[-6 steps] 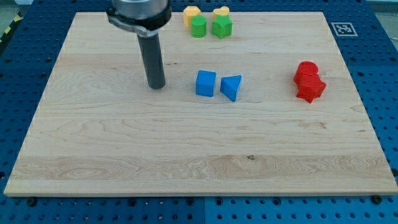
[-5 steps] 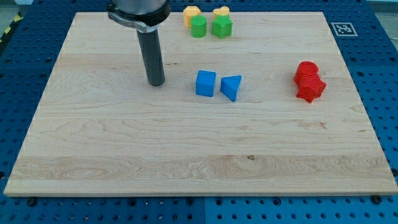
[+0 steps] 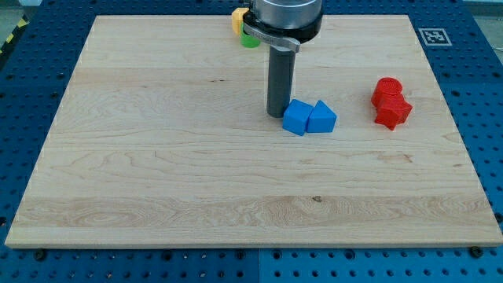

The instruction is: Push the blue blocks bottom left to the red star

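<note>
My tip (image 3: 277, 114) rests on the board, touching the upper left side of the blue cube (image 3: 295, 118). The blue triangular block (image 3: 321, 118) sits against the cube's right side. Both are near the middle of the board, right of centre. The red star (image 3: 392, 112) lies further to the view's right, with a red cylinder (image 3: 387, 88) touching it just above. A gap of bare wood separates the blue triangle from the red star.
The wooden board (image 3: 157, 157) lies on a blue pegboard table. At the view's top, a yellow block (image 3: 237, 19) and a green block (image 3: 249, 41) show partly behind the arm; others there are hidden. A marker tag (image 3: 433, 35) sits at the top right corner.
My tip has moved right from the board's left-centre to the blue cube. The two blue blocks have slid right and slightly down, and now touch each other.
</note>
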